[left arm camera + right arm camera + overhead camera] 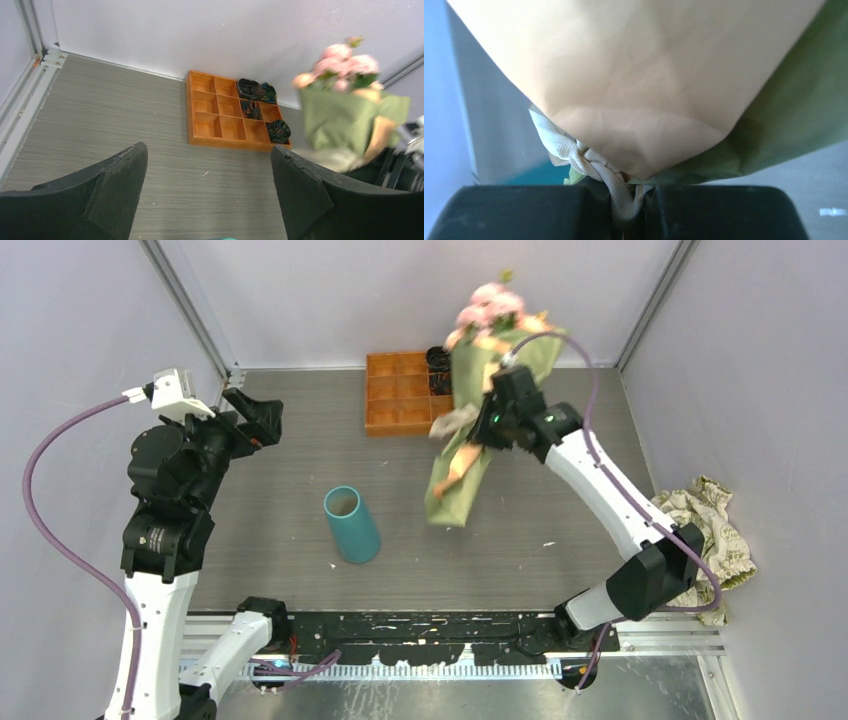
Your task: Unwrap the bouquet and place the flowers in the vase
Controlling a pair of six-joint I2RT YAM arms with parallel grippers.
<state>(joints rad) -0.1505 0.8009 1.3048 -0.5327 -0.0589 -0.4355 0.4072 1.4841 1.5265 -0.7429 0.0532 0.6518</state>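
Over by the left edge of the bench, the left hand [208, 150] hangs above the surface, released, its two dark fingers [115, 185] spread wide with nothing between them. Its own camera looks across bare grey bench toward the far wall. A little right of it, about the middle of the bench and somewhat toward the near edge, the teal vase [352, 525] stands on its base with its open mouth up, touching nothing else. Behind it, close against the far edge, lies the orange wooden tray [398, 388]. Most of its compartments are bare, and a few dark rosette lumps [256, 90] sit in those on its right side. Just right of the tray the bouquet [470, 465] is held up in the air at a slant. The flowers [488, 308], pink roses, are at the high end toward the far wall, and the narrow end of the green and orange cone points down toward the bench, a short way right of the vase and apart from it. I cannot tell whether that tip touches the surface. The right hand [626, 212] grips it about halfway along, clenched on the cream ribbon [574, 150], whose knot sits just above the closed fingers. At the right edge of the bench, near that arm's base, lies a crumpled cream patterned paper wad [715, 530].
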